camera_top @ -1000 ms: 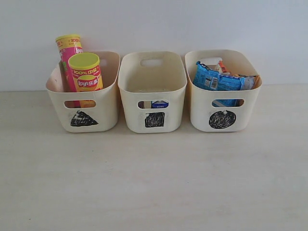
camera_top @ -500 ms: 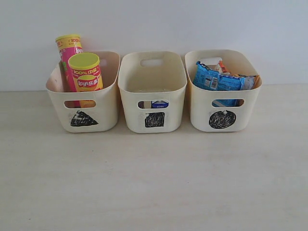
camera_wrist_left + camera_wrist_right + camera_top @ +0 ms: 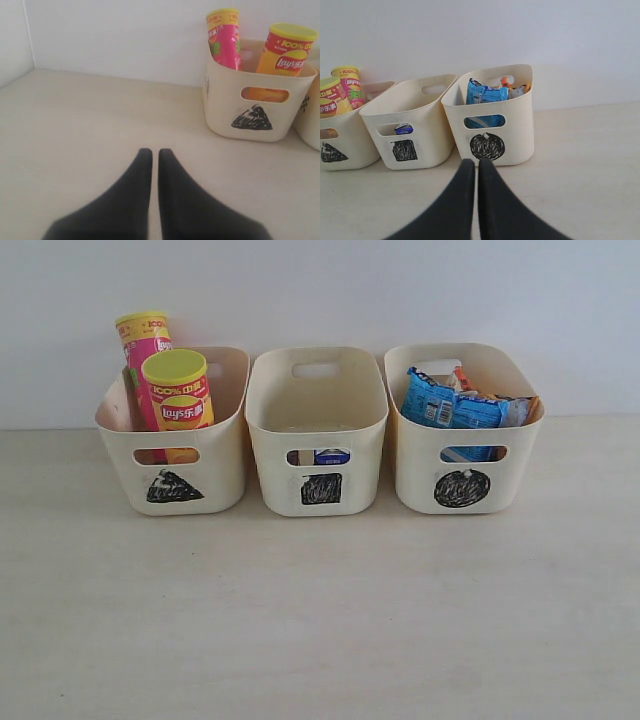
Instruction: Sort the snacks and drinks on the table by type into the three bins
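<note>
Matte black, tapered fingers of the left gripper lie pressed together, holding nothing; the right gripper is closed and empty likewise; the pale beige matte table, faintly wood-grained, carries three smooth cream plastic tubs in a row; the triangle-marked tub on the left holds a yellow-red Lay's tube and, behind it, a pink tube, both yellow-green lidded; the middle square-marked tub shows a blue-and-white carton through its handle slot; the circle-marked tub on the right holds a crinkly blue bag and an orange bag; a plain white wall stands behind.
</note>
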You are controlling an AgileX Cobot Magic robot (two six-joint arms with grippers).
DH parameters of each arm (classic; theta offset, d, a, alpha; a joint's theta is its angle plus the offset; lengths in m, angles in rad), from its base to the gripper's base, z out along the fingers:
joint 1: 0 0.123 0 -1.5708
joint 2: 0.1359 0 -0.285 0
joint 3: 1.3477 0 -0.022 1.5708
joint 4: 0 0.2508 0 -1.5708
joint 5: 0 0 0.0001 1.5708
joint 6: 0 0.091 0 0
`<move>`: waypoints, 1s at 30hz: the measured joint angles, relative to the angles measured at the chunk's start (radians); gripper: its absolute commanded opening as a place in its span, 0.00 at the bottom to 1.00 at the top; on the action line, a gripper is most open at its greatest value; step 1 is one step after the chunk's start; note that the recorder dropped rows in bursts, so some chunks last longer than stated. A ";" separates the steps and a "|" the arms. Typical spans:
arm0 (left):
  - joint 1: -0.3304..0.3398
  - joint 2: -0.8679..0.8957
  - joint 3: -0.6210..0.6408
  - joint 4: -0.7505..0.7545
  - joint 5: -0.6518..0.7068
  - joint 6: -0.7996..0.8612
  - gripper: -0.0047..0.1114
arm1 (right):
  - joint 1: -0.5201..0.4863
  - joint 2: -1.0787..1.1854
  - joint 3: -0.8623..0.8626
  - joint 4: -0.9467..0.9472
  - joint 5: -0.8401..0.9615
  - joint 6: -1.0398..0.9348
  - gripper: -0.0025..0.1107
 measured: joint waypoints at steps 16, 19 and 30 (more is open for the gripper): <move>0.000 0.000 0.023 -0.004 0.008 0.029 0.07 | 0.000 0.000 0.000 0.000 0.000 0.000 0.02; 0.000 0.000 0.023 -0.004 0.008 0.029 0.07 | 0.000 0.000 0.000 0.000 0.000 0.000 0.02; 0.000 0.000 0.023 -0.004 0.008 0.029 0.07 | 0.000 0.000 0.000 0.000 -0.002 -0.003 0.02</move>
